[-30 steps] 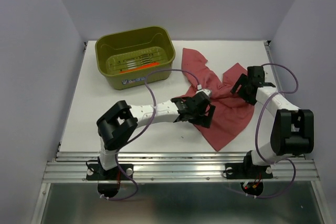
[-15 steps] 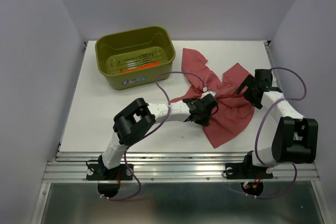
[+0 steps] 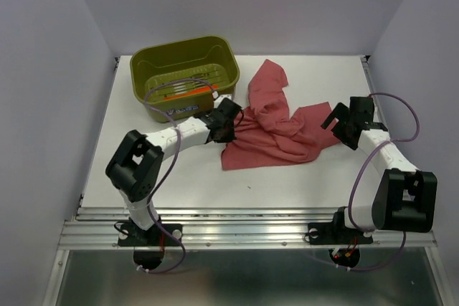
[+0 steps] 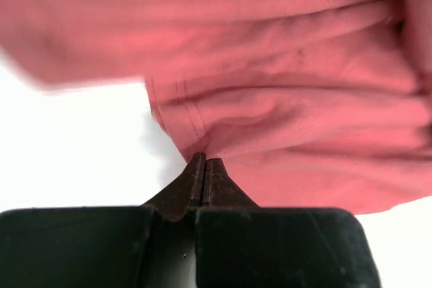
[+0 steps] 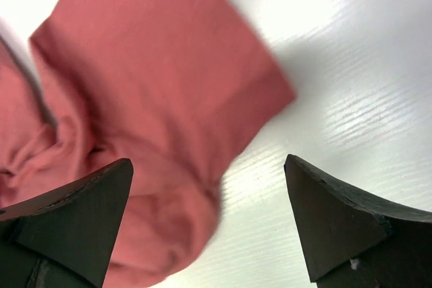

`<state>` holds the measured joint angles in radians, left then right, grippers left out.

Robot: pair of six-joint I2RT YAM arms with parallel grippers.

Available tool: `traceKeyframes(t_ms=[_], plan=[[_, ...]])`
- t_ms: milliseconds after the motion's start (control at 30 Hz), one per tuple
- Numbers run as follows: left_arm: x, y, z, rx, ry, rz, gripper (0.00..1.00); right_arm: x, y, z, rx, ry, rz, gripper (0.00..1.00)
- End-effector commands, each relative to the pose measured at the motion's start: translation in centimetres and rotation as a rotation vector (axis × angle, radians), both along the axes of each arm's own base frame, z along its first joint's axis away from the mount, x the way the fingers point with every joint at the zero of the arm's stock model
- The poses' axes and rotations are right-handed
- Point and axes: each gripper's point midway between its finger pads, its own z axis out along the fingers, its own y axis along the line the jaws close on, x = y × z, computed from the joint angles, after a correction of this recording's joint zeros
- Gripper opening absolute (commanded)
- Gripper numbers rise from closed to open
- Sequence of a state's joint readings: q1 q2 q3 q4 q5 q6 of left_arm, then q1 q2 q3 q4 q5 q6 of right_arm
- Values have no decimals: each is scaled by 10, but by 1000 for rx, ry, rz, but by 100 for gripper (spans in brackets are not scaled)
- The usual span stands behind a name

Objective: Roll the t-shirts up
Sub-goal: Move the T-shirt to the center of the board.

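Left gripper point(image 4: 204, 160): pinching shirt point(image 3: 276, 130) hem, per wrist view.
Right gripper point(image 5: 208, 163): gaping beside shirt.
Top view only: shirt lying right of basket point(image 3: 184, 77).

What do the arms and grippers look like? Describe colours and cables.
White links and black joints on left arm and right arm. A thin purple cable loops along each. Black fingers tapering to wedge tips on left gripper and right gripper.
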<state>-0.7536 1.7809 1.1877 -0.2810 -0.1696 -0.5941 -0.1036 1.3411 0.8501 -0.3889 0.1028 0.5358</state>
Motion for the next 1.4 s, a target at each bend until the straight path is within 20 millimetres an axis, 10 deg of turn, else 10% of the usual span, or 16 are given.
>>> traceKeyframes(t_ms=[0, 200, 600, 733, 833, 900, 1100, 1367], plan=[[5, 44, 27, 40, -66, 81, 0, -3, 7, 2, 13, -21, 48, 100], [1, 79, 25, 48, -60, 153, 0, -6, 15, -14, 43, 13, 94, 99], [9, 80, 34, 50, -83, 151, 0, 7, 32, -61, 140, 82, 119, 78], [16, 82, 39, 55, -94, 153, 0, 15, 43, -69, 181, 76, 141, 55], [32, 86, 51, 56, -122, 168, 0, 27, 51, -68, 216, 58, 158, 12], [42, 90, 57, 56, -137, 182, 0, 36, 54, -60, 235, 34, 159, 1], [77, 94, 108, 63, -223, 176, 0, 70, 50, 41, 220, -207, 129, 1], [106, 118, 239, -29, -451, 194, 0, 60, 1, 261, -22, -624, -18, 1]])
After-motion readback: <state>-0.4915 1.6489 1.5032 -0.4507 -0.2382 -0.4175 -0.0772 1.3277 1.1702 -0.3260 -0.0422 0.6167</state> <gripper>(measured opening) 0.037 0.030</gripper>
